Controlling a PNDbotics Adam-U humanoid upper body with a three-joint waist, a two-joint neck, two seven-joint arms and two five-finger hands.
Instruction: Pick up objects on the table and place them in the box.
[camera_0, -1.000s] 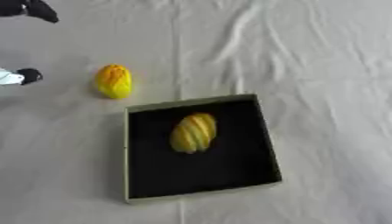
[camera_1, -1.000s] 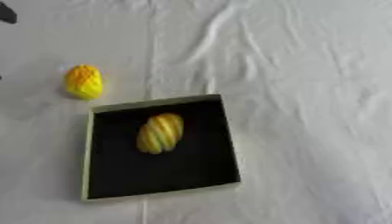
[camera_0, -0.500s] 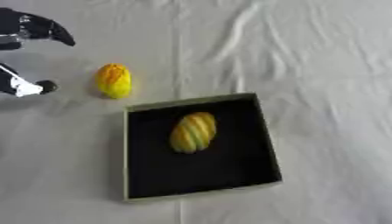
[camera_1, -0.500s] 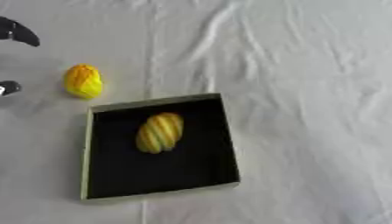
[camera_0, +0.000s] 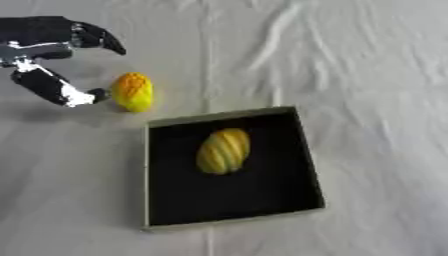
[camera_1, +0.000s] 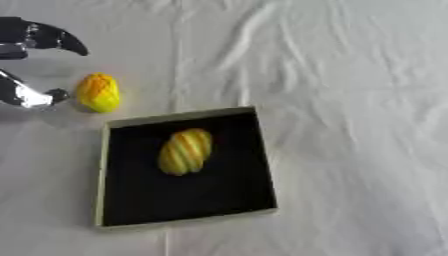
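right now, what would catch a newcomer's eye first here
Probably the black-lined box in the middle of the white cloth, with a yellow striped oval object lying inside it. Next, the yellow-orange object on the cloth beyond the box's left corner, with the robot's left hand spread open right beside it.

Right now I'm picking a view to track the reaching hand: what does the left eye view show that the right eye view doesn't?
Only the left eye view shows the left hand nearly whole, with its palm and open fingers. The right eye view cuts it at the picture's edge but shows more cloth to the right of the box. Both show the yellow-orange object on the cloth beside the hand and the striped yellow object inside the box.
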